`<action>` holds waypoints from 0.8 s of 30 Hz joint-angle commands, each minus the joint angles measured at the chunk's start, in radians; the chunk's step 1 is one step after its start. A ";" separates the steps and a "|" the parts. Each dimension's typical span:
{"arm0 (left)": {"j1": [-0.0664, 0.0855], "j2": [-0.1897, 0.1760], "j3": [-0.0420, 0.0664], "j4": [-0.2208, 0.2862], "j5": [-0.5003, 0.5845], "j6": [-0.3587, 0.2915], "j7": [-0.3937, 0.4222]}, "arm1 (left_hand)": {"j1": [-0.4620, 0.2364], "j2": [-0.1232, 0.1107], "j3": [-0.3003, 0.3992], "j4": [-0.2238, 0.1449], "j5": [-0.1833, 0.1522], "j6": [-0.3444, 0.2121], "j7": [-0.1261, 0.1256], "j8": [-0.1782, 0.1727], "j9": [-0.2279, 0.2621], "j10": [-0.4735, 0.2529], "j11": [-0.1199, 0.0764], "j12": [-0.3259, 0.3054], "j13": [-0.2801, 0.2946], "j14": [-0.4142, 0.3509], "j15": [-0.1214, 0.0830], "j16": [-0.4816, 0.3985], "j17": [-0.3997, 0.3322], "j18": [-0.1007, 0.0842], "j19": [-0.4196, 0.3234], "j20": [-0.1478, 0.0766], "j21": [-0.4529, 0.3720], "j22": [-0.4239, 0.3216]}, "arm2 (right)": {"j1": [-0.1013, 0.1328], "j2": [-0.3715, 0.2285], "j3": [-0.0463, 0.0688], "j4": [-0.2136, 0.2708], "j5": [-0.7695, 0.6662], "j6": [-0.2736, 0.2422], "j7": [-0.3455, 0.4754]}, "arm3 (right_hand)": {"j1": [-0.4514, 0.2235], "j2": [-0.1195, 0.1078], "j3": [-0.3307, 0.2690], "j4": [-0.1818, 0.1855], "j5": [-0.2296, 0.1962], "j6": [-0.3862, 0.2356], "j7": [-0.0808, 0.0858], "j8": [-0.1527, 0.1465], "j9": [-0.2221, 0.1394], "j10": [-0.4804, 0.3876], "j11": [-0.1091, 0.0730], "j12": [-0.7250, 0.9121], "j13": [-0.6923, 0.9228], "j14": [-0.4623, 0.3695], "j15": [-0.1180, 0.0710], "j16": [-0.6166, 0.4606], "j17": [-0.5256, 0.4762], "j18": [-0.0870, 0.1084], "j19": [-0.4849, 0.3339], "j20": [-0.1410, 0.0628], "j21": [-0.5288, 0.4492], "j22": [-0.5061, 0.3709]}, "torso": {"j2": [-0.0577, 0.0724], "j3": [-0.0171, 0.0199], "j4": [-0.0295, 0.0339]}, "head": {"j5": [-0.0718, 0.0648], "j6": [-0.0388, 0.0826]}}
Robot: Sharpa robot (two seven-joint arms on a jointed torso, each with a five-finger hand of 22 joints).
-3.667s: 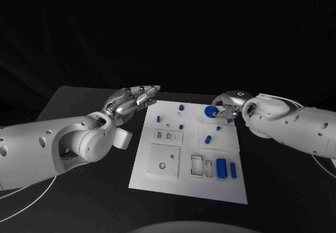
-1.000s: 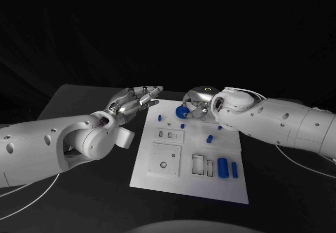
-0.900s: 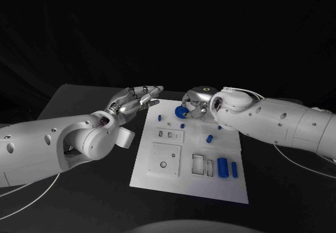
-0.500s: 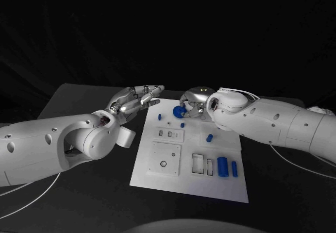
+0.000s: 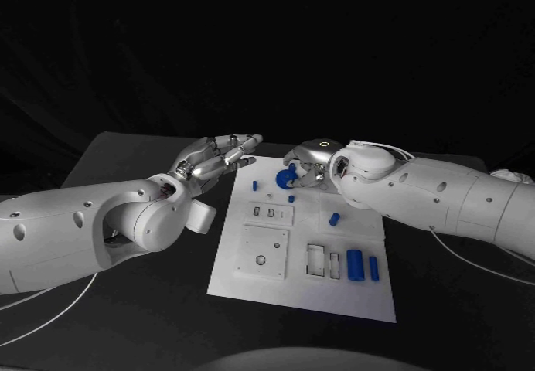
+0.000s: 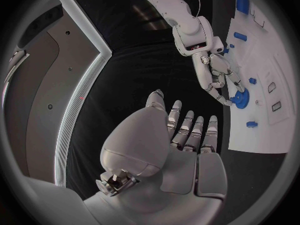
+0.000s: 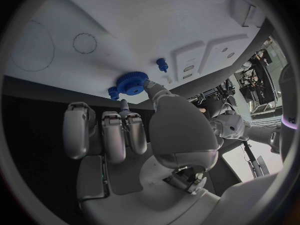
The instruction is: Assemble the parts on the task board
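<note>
Gear (image 5: 285, 178) was the thing that mattered here: a round blue one, just let go by the fingers of the right hand (image 5: 309, 166) at the far end of the task board (image 5: 299, 297), close to its far left corner. It sat at the fingertips, on the side of the hand that faced the board, with its flat face turned toward the white plate. It rested on the board. A small blue peg (image 7: 162, 63) stood on the board just beside it.

The left hand (image 5: 215, 158) waited just off the board's left edge near that same corner, fingers apart and holding nothing. The right hand was the nearer one, so the next move looked like its job: draw away from the gear.
</note>
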 commanded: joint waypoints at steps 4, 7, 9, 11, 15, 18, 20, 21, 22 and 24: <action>0.000 0.001 0.001 -0.002 -0.005 0.018 0.008 | 0.000 0.000 0.004 -0.001 0.004 0.001 0.025 0.004 0.000 0.008 0.002 0.006 0.001 0.005 0.002 0.002 0.001 -0.012 0.009 0.000 0.005 0.001 | -0.001 -0.017 0.000 0.015 0.005 -0.067 0.029 | -0.003 0.012 -0.022 0.000 -0.058 -0.024 -0.004 -0.003 -0.036 0.105 -0.013 0.004 0.263 0.104 -0.006 0.003 0.263 0.000 -0.002 -0.007 -0.006 0.193 | 0.000 0.0000 -0.0004 | 0.000 0.005; 0.000 0.000 0.001 -0.004 -0.005 0.019 0.009 | 0.000 0.000 0.004 -0.001 0.004 0.001 0.025 0.004 0.000 0.008 0.002 0.006 0.001 0.005 0.002 0.002 0.001 -0.012 0.009 0.000 0.005 0.001 | -0.001 -0.040 0.000 0.036 0.032 -0.116 0.053 | -0.004 0.018 -0.030 0.003 -0.067 -0.002 -0.003 0.005 -0.044 0.105 -0.013 0.004 0.263 0.104 -0.007 0.003 0.263 -0.002 0.005 -0.009 0.000 0.196 | -0.002 -0.0005 -0.0019 | 0.000 0.008; 0.000 -0.001 0.001 -0.005 -0.005 0.019 0.009 | 0.000 0.000 0.004 -0.001 0.004 0.001 0.025 0.004 0.000 0.008 0.002 0.006 0.001 0.005 0.002 0.002 0.001 -0.012 0.009 0.000 0.005 0.001 | 0.002 -0.067 0.000 0.061 0.057 -0.149 0.073 | -0.005 0.022 -0.036 0.007 -0.077 0.024 -0.001 0.012 -0.049 0.105 -0.013 0.004 0.263 0.104 -0.007 0.003 0.263 -0.003 0.009 -0.009 0.004 0.197 | -0.003 -0.0013 -0.0026 | 0.000 0.010; 0.000 -0.002 0.001 -0.007 -0.005 0.019 0.009 | 0.000 0.000 0.004 -0.001 0.004 0.001 0.025 0.004 0.000 0.008 0.002 0.006 0.001 0.005 0.002 0.002 0.001 -0.012 0.009 0.000 0.005 0.001 | 0.008 -0.103 0.000 0.094 0.082 -0.173 0.089 | -0.015 0.033 -0.045 0.022 -0.089 0.048 -0.001 0.017 -0.056 0.105 -0.013 0.004 0.263 0.104 -0.008 0.003 0.263 -0.004 0.013 -0.010 0.007 0.198 | -0.005 -0.0023 -0.0051 | 0.001 0.009; -0.001 -0.003 0.000 -0.009 -0.005 0.018 0.010 | 0.000 -0.001 0.005 -0.001 0.005 0.002 0.025 0.005 0.000 0.008 0.003 0.008 0.001 0.005 0.003 0.004 0.001 -0.013 0.009 0.000 0.006 0.001 | 0.026 -0.193 -0.001 0.176 0.128 -0.195 0.105 | -0.005 0.054 -0.041 0.028 -0.050 0.093 0.001 0.028 -0.064 0.105 -0.012 0.004 0.263 0.104 -0.007 0.003 0.263 -0.005 0.017 -0.010 0.011 0.200 | -0.009 -0.0037 -0.0099 | 0.002 0.008; -0.001 -0.003 0.000 -0.011 -0.005 0.017 0.009 | 0.000 -0.001 0.005 -0.001 0.005 0.002 0.025 0.005 0.000 0.008 0.003 0.008 0.001 0.005 0.003 0.004 0.001 -0.013 0.009 0.000 0.006 0.001 | 0.036 -0.280 -0.001 0.244 0.149 -0.209 0.119 | 0.022 0.060 -0.027 0.017 0.053 0.128 0.003 0.036 -0.068 0.105 -0.011 0.004 0.263 0.104 -0.007 0.003 0.263 -0.007 0.023 -0.010 0.017 0.202 | -0.011 -0.0052 -0.0129 | 0.003 0.008; -0.002 -0.003 0.000 -0.013 -0.005 0.017 0.010 | 0.000 -0.001 0.005 -0.001 0.005 0.002 0.025 0.005 0.000 0.008 0.003 0.008 0.001 0.005 0.003 0.004 0.001 -0.013 0.009 0.000 0.006 0.001 | 0.039 -0.331 -0.001 0.279 0.160 -0.219 0.128 | 0.042 0.057 -0.011 0.009 0.148 0.133 0.000 0.031 -0.073 0.105 -0.013 0.004 0.263 0.104 -0.008 0.003 0.263 -0.006 0.021 -0.011 0.015 0.201 | -0.011 -0.0049 -0.0149 | 0.004 0.009; -0.002 -0.003 0.000 -0.014 -0.005 0.017 0.010 | 0.000 -0.001 0.005 -0.001 0.005 0.002 0.025 0.005 0.000 0.008 0.003 0.008 0.001 0.005 0.003 0.004 0.001 -0.013 0.009 0.000 0.006 0.001 | 0.041 -0.357 -0.001 0.295 0.168 -0.224 0.131 | 0.052 0.054 -0.003 0.003 0.173 0.135 -0.001 0.030 -0.073 0.105 -0.014 0.004 0.263 0.104 -0.009 0.003 0.263 -0.005 0.018 -0.012 0.012 0.200 | -0.011 -0.0047 -0.0160 | 0.004 0.009; -0.003 -0.002 0.000 -0.015 -0.005 0.017 0.010 | 0.000 -0.001 0.005 -0.001 0.005 0.002 0.025 0.005 0.000 0.008 0.003 0.008 0.001 0.005 0.003 0.004 0.001 -0.013 0.009 0.000 0.006 0.001 | 0.042 -0.381 -0.001 0.308 0.175 -0.228 0.133 | 0.063 0.050 0.004 -0.004 0.188 0.130 -0.001 0.026 -0.073 0.105 -0.014 0.004 0.263 0.104 -0.010 0.003 0.263 -0.003 0.010 -0.012 0.004 0.197 | -0.012 -0.0046 -0.0171 | 0.004 0.009; -0.004 -0.002 0.000 -0.018 -0.005 0.019 0.010 | 0.001 -0.001 0.005 -0.001 0.005 0.002 0.026 0.005 0.000 0.009 0.003 0.008 0.001 0.006 0.004 0.005 0.001 -0.014 0.010 0.000 0.006 0.001 | 0.042 -0.426 -0.002 0.327 0.189 -0.232 0.136 | 0.075 0.042 0.012 -0.010 0.183 0.122 0.000 0.022 -0.068 0.105 -0.015 0.004 0.263 0.104 -0.010 0.003 0.263 0.002 -0.008 -0.013 -0.013 0.190 | -0.012 -0.0044 -0.0177 | 0.002 0.010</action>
